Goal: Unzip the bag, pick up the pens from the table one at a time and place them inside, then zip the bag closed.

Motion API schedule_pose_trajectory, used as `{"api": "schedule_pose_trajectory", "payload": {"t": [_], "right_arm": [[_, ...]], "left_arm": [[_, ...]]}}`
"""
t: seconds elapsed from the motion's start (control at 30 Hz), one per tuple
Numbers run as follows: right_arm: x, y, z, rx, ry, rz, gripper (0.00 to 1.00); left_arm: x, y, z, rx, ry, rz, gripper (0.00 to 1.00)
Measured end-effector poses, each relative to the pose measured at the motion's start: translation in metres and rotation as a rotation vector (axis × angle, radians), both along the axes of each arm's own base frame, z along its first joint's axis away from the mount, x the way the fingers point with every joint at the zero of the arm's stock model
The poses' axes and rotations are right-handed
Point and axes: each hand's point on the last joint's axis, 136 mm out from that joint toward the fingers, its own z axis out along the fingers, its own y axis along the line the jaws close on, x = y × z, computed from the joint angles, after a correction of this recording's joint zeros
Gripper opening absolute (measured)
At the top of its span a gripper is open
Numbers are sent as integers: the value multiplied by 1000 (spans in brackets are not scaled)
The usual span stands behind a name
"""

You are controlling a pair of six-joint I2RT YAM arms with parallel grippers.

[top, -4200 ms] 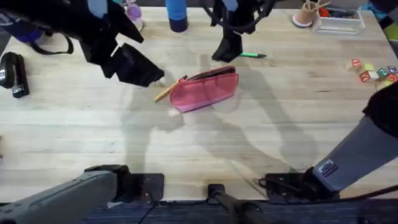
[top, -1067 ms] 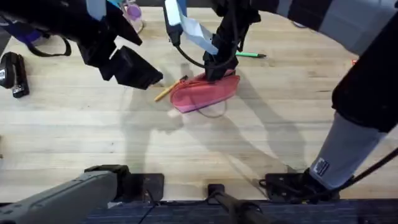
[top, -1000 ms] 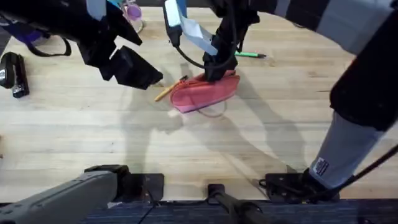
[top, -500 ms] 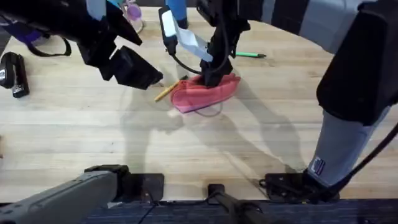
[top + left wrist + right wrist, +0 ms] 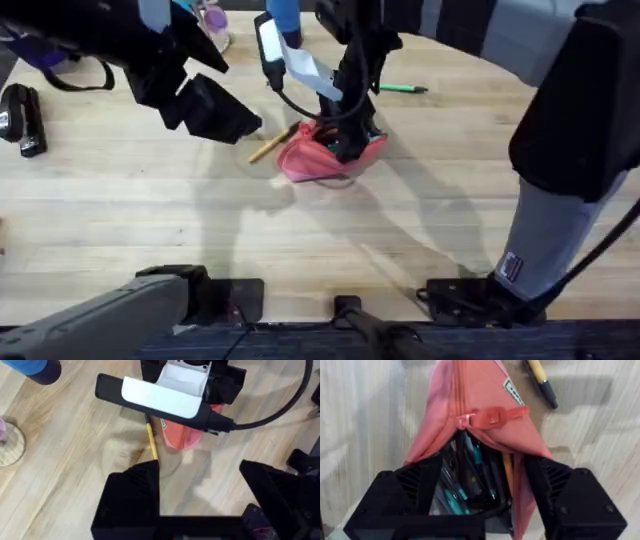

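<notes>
The coral-pink bag [image 5: 305, 158] lies bunched up mid-table, its zipper partly open. In the right wrist view its pink zipper pull [image 5: 490, 416] sits partway along, and several pens show inside the open mouth. My right gripper [image 5: 345, 145] presses down on the bag, open, its fingers [image 5: 415, 490] straddling the mouth. The yellow-orange pen [image 5: 272, 143] lies on the table [image 5: 300, 240] beside the bag's left end. The green pen [image 5: 400, 89] lies behind the bag. My left gripper [image 5: 235, 125] hovers open and empty left of the yellow pen [image 5: 151, 445].
A blue cylinder [image 5: 283, 15] and a pink-topped item [image 5: 212, 20] stand at the back edge. A black stapler [image 5: 22, 118] lies at the far left. My right arm [image 5: 580, 110] looms large over the right side. Bare wood stretches in front of the bag.
My right gripper has come down from near the green pen onto the bag and pushed along it; the bag's mouth is now spread wider. The left arm has stayed still.
</notes>
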Motion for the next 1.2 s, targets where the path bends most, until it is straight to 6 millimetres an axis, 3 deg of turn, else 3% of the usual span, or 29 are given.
{"api": "schedule_pose_trajectory", "payload": {"t": [0.37,0.63,0.9,1.2], "right_arm": [[0,0,1,2,-2,-2,996],[9,-9,20,53,-24,-43,996],[27,-28,56,148,-81,-125,996],[58,-58,68,189,-138,-244,996]], "left_arm": [[0,0,0,0,0,0,995],[0,0,0,0,0,0,995],[0,0,0,0,0,0,995],[0,0,0,0,0,0,995]]}}
